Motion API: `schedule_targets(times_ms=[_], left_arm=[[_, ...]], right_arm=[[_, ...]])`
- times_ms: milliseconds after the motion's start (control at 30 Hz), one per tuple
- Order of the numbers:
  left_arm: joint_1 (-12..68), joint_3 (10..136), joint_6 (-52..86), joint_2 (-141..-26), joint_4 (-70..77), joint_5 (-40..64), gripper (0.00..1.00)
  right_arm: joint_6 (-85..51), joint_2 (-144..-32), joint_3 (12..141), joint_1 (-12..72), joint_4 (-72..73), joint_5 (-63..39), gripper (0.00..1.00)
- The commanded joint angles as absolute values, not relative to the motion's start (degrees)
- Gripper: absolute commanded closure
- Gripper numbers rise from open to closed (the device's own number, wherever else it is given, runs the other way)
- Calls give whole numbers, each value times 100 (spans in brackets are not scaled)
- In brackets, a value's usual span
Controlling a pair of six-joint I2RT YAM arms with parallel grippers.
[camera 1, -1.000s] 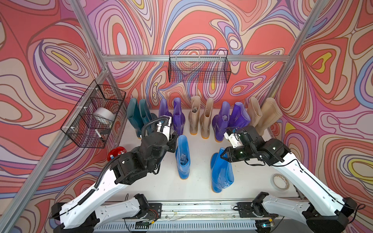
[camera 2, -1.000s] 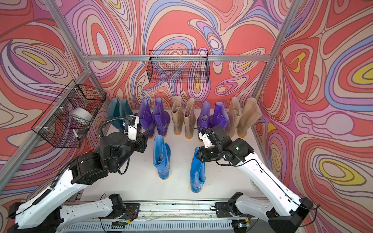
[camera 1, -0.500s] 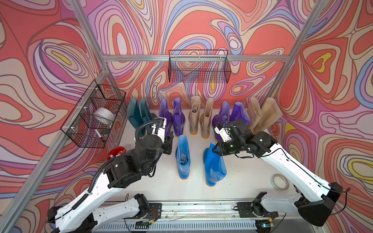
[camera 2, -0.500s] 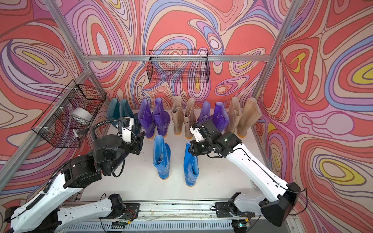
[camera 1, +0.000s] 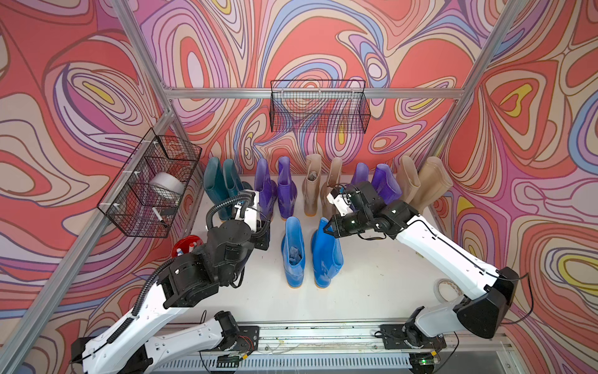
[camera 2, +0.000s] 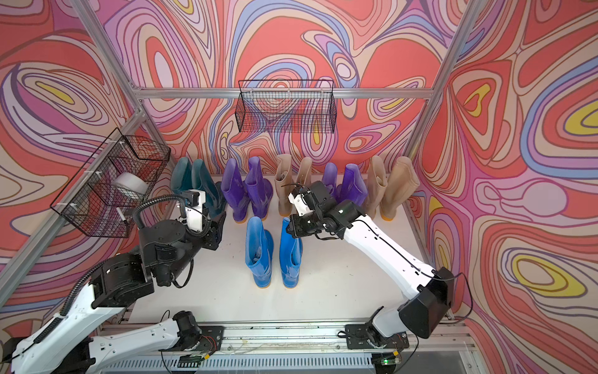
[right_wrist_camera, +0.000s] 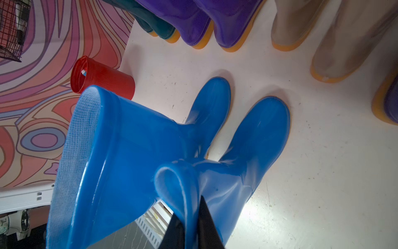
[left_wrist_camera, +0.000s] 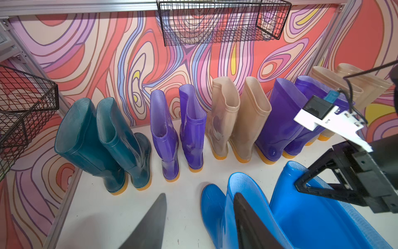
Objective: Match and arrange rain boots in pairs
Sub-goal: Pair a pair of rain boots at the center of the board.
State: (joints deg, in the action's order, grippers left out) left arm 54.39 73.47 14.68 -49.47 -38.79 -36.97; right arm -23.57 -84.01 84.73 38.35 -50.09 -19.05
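Observation:
Two bright blue rain boots stand side by side mid-table in both top views, the left one free and the right one held. My right gripper is shut on the top rim of the right blue boot, pinching the rim wall between its fingers. My left gripper is open, just left of the blue pair, with nothing between its fingers. Along the back wall stand a teal pair, a purple pair, a beige pair, a second purple pair and a second beige pair.
A wire basket hangs on the back wall and another, holding a tape roll, hangs on the left wall. A red cup with markers sits at the left table edge. A tape ring lies at the right. The arm bases' rail runs along the front.
My right gripper has brought the right blue boot leftward until it stands close beside the other blue boot. My left arm has drawn back a little to the left.

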Motion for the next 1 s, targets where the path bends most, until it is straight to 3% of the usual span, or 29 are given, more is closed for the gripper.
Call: schedule_targets(times_ms=[0, 567, 633, 767, 967], left_arm=[[5430, 7269, 1496, -4878, -4140, -3890, 48], [5429, 7244, 1468, -4867, -4109, -3945, 47], [5423, 7242, 1468, -4865, -4087, -3938, 47], [5423, 7275, 1442, -4881, -4103, -3963, 45], [5425, 7361, 1385, -4904, -4089, -4040, 38]], right_arm=[[-2309, -8516, 8760, 3937, -4453, -2101, 87], [-2301, -8719, 8891, 3988, -4399, -2166, 82], [-2345, -8690, 8769, 3991, -4301, -2167, 77], [-2307, -8577, 8777, 3991, -4288, -1991, 58], [-2083, -8510, 9270, 3990, -4575, -1708, 44]])
